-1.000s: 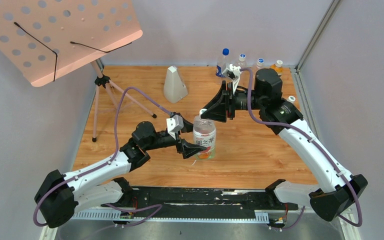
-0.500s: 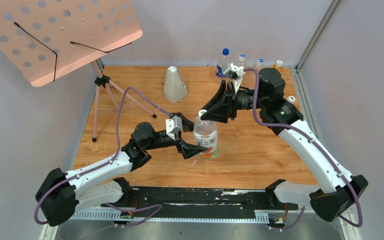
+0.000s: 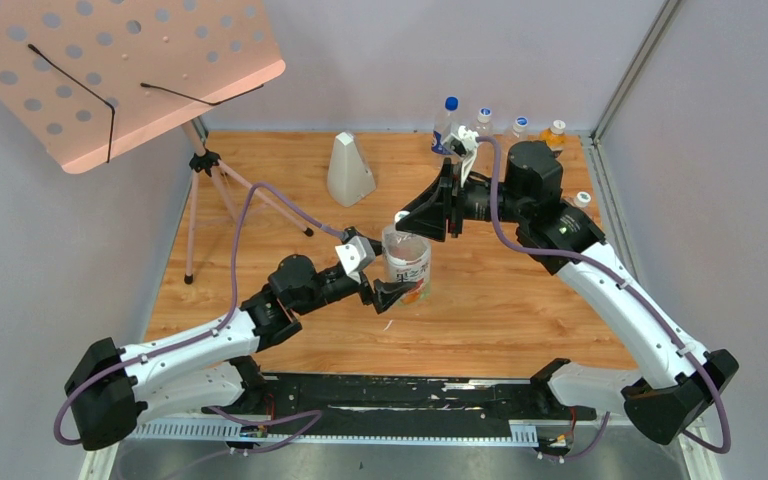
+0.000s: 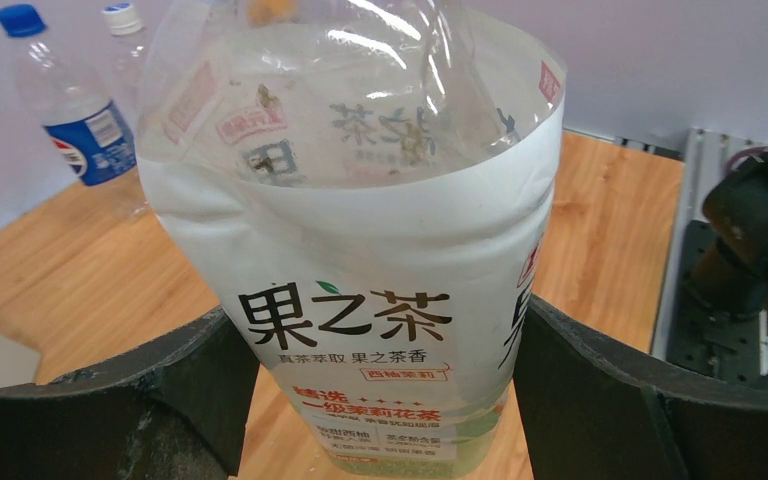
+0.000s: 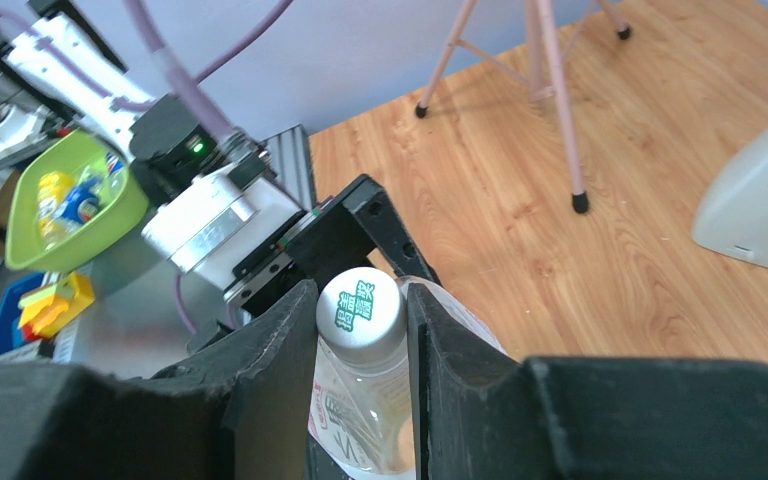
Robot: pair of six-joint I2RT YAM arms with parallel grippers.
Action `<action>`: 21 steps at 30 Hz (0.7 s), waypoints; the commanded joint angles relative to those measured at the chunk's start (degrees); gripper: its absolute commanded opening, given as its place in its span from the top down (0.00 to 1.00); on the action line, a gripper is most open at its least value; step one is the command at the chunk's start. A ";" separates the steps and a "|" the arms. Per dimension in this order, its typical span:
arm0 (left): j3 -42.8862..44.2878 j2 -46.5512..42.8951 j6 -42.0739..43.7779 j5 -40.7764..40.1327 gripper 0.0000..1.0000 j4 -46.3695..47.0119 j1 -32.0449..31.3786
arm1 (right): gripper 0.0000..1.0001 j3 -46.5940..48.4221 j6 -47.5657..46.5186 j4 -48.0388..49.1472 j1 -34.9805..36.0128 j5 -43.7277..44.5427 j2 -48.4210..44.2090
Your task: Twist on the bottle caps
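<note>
While the left pincer [image 3: 403, 290] clamps the larger bottle [image 4: 360, 250] by its label, upright in the air above the middle of the counter [image 3: 520, 310], the right pincer [image 5: 362, 330] pinches the white cap [image 5: 360, 305] seated on its neck. How tight it sits is unclear, and half the job looks left.

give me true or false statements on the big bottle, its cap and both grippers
The left gripper clasps the large clear plastic bottle with the green-white-orange label. True.
The right gripper is open above the bottle. False: it is shut on the small round white plastic cap at the bottle's mouth.
The bottle lies on its side. False: it is upright.
A blue-capped clear plastic bottle stands at the wooden table's far edge. True.
</note>
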 commanded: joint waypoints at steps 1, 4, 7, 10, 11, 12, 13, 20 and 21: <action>1.77 -0.38 10.79 -8.76 0.99 12.96 -2.67 | 0.87 -3.01 7.71 -6.08 3.19 13.61 -0.14; 1.69 0.18 12.39 -12.14 0.99 13.17 -3.81 | 0.86 -4.05 9.52 -6.04 5.20 20.38 -0.87; 1.65 0.89 13.98 -15.60 0.99 13.67 -4.72 | 0.86 -5.33 11.89 -5.92 7.06 27.17 -1.29; 1.68 2.26 15.08 -19.26 0.99 15.56 -6.05 | 0.86 -6.78 13.78 -5.46 9.17 33.82 -1.46; 1.64 2.56 15.16 -20.07 0.99 16.14 -6.26 | 0.86 -7.32 14.47 -5.13 10.45 36.06 -1.54; 1.62 3.24 15.16 -21.69 0.99 17.53 -6.66 | 0.86 -7.97 15.14 -4.71 11.44 38.68 -1.68; 1.67 3.63 15.07 -22.42 0.99 18.91 -7.01 | 0.86 -8.61 15.61 -4.19 12.27 41.65 -1.81; 1.41 7.05 12.20 -27.01 0.99 23.60 -7.97 | 0.83 -11.50 19.80 -0.76 15.53 48.98 -2.79; 1.07 7.15 11.79 -27.24 0.99 23.83 -7.97 | 0.82 -11.72 20.27 -0.38 15.53 49.30 -3.13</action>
